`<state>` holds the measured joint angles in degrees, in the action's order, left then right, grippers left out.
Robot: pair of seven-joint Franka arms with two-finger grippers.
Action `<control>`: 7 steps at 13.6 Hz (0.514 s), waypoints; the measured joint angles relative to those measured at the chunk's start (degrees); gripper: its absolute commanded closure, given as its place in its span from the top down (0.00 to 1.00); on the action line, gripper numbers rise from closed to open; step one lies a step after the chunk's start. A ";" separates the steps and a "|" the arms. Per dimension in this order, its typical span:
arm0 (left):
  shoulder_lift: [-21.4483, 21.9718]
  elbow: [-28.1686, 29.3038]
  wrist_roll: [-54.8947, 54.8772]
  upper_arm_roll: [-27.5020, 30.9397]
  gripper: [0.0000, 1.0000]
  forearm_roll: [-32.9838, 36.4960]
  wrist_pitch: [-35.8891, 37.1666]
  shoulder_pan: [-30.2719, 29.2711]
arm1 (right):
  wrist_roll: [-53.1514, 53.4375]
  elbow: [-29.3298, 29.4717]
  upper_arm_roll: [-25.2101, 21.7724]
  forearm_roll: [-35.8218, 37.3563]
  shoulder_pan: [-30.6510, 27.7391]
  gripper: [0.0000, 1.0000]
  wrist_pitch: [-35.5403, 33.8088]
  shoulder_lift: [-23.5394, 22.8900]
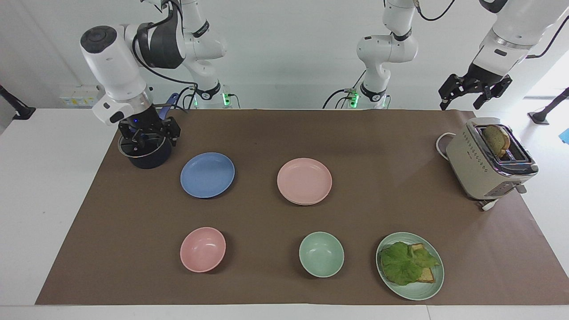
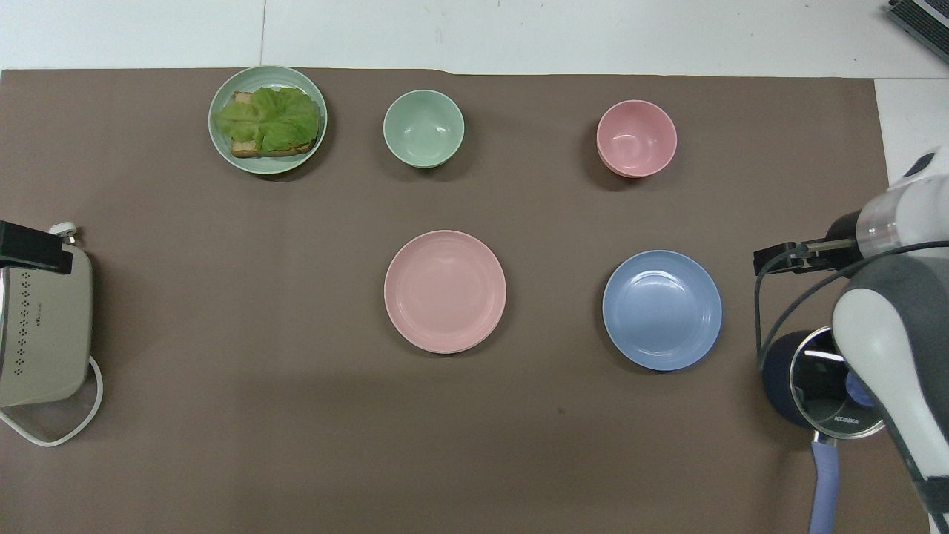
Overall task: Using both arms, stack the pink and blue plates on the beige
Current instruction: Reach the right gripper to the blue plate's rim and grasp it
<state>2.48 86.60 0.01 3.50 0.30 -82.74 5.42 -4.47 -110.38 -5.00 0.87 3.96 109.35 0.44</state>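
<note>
The pink plate (image 1: pixel 304 180) (image 2: pixel 445 289) lies mid-mat, and a thin pale rim (image 1: pixel 303 204) under its edge is all that shows of the beige plate. The blue plate (image 1: pixel 207 174) (image 2: pixel 662 310) lies alone beside it, toward the right arm's end. My right gripper (image 1: pixel 153 140) (image 2: pixel 787 259) hangs open and empty, low over the saucepan next to the blue plate. My left gripper (image 1: pixel 460 103) (image 2: pixel 31 248) waits open and empty, high over the toaster's end of the table.
A dark saucepan (image 1: pixel 146 156) (image 2: pixel 804 386) with a glass lid stands under the right gripper. A beige toaster (image 1: pixel 482 166) (image 2: pixel 41 334) holds bread. Farther from the robots stand a pink bowl (image 1: pixel 202 249) (image 2: pixel 636 138), a green bowl (image 1: pixel 321 254) (image 2: pixel 423 127) and a green plate (image 1: pixel 418 294) (image 2: pixel 267 72) of lettuce and toast.
</note>
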 measured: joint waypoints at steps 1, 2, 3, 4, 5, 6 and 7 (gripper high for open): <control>0.00 0.00 0.00 0.00 1.00 0.00 0.00 0.00 | -0.79 -1.94 0.00 0.00 0.00 1.00 3.21 -1.37; 0.00 0.00 0.00 0.00 1.00 0.00 0.00 0.00 | -1.46 -4.10 -0.01 0.00 -0.01 1.00 6.42 -2.53; 0.00 0.00 0.00 0.00 1.00 0.00 0.00 0.00 | -1.91 -6.17 -0.01 0.00 -0.03 1.00 8.84 -3.27; 0.00 0.00 0.00 0.00 1.00 0.00 0.00 0.00 | -2.41 -8.42 -0.02 0.00 -0.11 1.00 11.02 -3.74; 0.00 0.00 0.00 0.00 1.00 0.00 0.00 0.00 | -3.06 -10.65 -0.02 0.00 -0.37 1.00 13.42 -4.00; 0.00 0.00 0.00 0.00 1.00 0.00 0.00 0.00 | -4.04 -13.30 -0.02 0.00 -0.82 1.00 16.32 -4.12; 0.00 0.00 0.00 0.00 1.00 0.00 0.00 0.00 | -4.95 -16.18 -0.03 -0.02 -1.50 1.00 19.05 -4.15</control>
<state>2.48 86.60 0.01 3.50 0.30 -82.74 5.42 -9.42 -126.56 -5.03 0.84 2.46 128.39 -3.71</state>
